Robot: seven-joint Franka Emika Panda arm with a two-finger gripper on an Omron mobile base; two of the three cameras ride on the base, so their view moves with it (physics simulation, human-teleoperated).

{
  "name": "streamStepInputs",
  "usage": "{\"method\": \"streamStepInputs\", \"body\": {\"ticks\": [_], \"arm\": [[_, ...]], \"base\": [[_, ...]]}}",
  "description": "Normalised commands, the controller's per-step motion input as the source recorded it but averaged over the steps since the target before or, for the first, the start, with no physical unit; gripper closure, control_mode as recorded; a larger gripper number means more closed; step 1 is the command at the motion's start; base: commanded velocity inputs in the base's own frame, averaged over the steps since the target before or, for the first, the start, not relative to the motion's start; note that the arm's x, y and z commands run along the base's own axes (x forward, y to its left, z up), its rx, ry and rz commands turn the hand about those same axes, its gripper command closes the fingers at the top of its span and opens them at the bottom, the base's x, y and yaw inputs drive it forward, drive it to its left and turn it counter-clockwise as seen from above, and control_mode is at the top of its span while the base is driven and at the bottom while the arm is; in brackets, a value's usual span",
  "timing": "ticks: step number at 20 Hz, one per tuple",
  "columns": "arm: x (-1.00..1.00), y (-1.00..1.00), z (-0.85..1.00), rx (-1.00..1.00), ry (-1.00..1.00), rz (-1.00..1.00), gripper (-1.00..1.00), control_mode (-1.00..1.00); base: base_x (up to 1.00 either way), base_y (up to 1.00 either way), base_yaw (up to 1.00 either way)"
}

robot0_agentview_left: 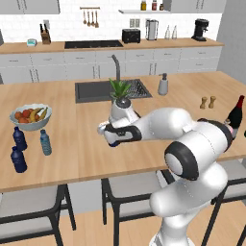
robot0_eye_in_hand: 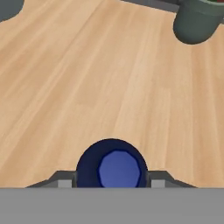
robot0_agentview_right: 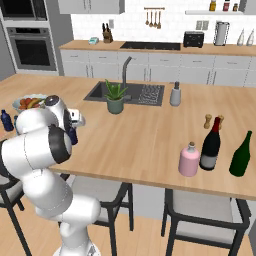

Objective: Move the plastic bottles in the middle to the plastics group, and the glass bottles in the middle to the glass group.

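Both fingers against navy bottle

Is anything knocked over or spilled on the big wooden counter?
No, nothing stands out. The teal bottle and two navy bottles stand upright by the fruit bowl. The pink bottle, wine bottle and green bottle are upright too. The tool is closed on another navy bottle.

no readable text, labels, brands or nos. on any bottle, appliance, cabinet
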Motion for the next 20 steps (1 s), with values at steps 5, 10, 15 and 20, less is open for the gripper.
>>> {"method": "streamStepInputs", "body": {"ticks": [5,10,15,20], "arm": [[-0.2,0.88,0.25,0.06,-0.01,0.22,1.0,-1.0],[-0.15,1.0,0.23,0.01,0.15,0.23,1.0,-1.0],[0.0,0.98,0.03,-0.03,0.19,0.11,1.0,-1.0],[-0.02,0.68,-0.13,-0.1,0.02,0.0,1.0,-1.0]], "base": [[0.0,0.0,0.0],[0.0,0.0,0.0],[0.0,0.0,0.0],[0.0,0.0,0.0]]}}
